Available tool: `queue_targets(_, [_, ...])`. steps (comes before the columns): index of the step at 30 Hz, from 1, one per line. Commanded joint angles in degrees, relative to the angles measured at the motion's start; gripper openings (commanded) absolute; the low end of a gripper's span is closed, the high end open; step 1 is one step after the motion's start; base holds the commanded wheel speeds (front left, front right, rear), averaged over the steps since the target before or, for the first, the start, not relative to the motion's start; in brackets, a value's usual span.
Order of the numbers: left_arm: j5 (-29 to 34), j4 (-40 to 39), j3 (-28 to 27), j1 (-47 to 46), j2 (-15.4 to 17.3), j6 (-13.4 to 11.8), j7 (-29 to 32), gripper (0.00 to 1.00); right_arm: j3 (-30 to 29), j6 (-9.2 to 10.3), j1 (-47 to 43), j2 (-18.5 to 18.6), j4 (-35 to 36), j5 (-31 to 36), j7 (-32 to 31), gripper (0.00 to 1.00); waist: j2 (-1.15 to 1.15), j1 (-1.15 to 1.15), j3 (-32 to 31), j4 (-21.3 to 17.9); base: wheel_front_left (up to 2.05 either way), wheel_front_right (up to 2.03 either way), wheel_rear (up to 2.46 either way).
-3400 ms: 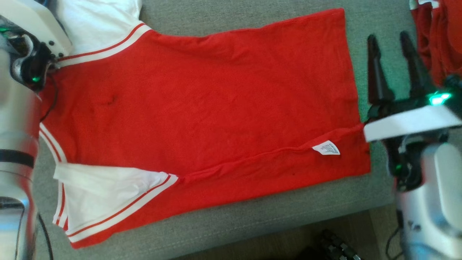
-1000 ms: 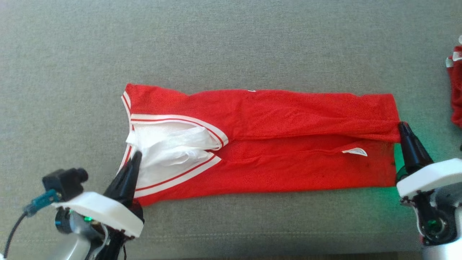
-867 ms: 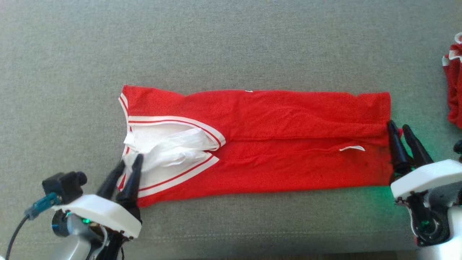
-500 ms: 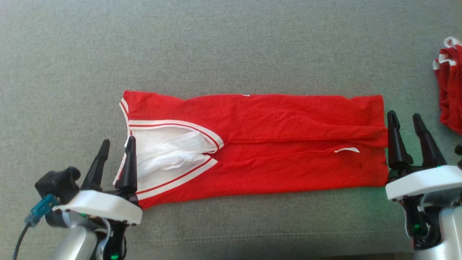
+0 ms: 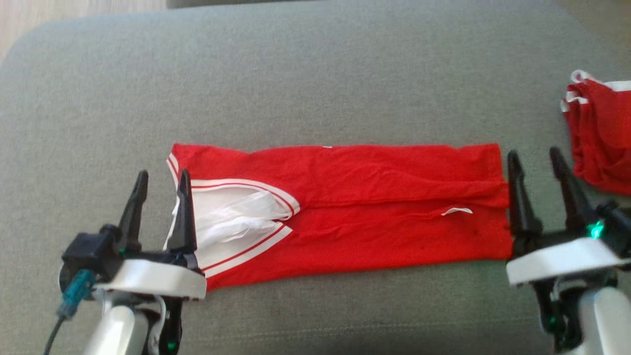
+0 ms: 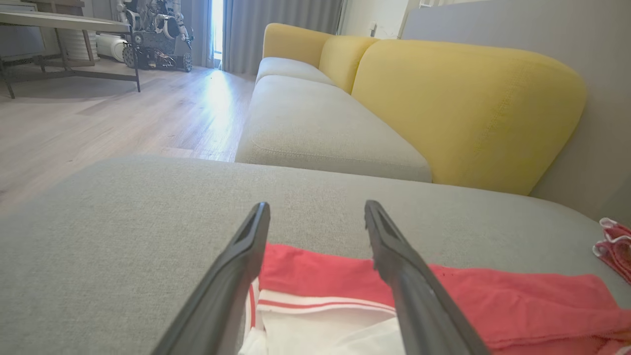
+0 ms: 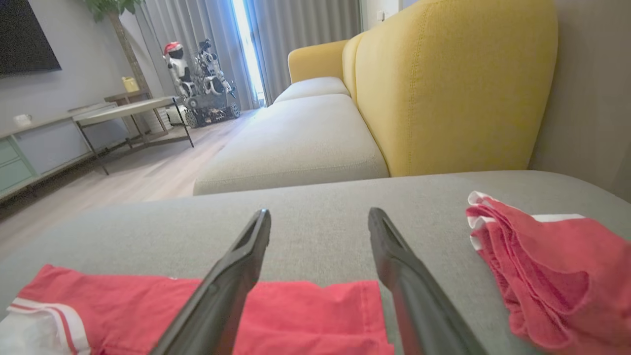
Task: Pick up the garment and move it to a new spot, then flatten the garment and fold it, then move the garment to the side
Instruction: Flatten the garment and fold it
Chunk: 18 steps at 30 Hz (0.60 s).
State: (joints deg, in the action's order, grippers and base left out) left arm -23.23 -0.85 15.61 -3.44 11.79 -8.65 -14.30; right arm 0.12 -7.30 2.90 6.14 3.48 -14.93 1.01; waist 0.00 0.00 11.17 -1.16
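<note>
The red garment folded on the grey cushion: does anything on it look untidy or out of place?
Yes. On the red garment with white striped sleeves, the white sleeve fabric near the left gripper lies crumpled, not flat, and a small white label sticks out near the other end.

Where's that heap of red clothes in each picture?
Head view: the heap of red clothes sits at the right edge.
Left wrist view: the heap is small, at the right edge.
Right wrist view: the heap is large, lower right.
Shared landmark: the folded red garment, left of it.
</note>
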Motion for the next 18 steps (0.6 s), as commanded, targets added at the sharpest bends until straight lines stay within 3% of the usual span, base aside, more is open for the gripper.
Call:
queue_targets(1, [1.1, -0.2, -2.6, -0.1, 0.1, 0.6, -0.7, 1.00, 1.8, -0.19, -1.3, 0.5, 2.0, 1.4, 0.0, 1.00, 0.00, 0.00, -1.3, -0.6, 0.00, 0.00, 0.00])
queue_targets(18, [4.3, 4.3, -5.0, 2.4, -1.9, 2.8, -0.7, 1.00, 2.4, -0.19, -4.7, -0.4, 1.9, 2.7, -0.5, 1.00, 0.00, 0.00, -3.0, -1.0, 0.00, 0.00, 0.00])
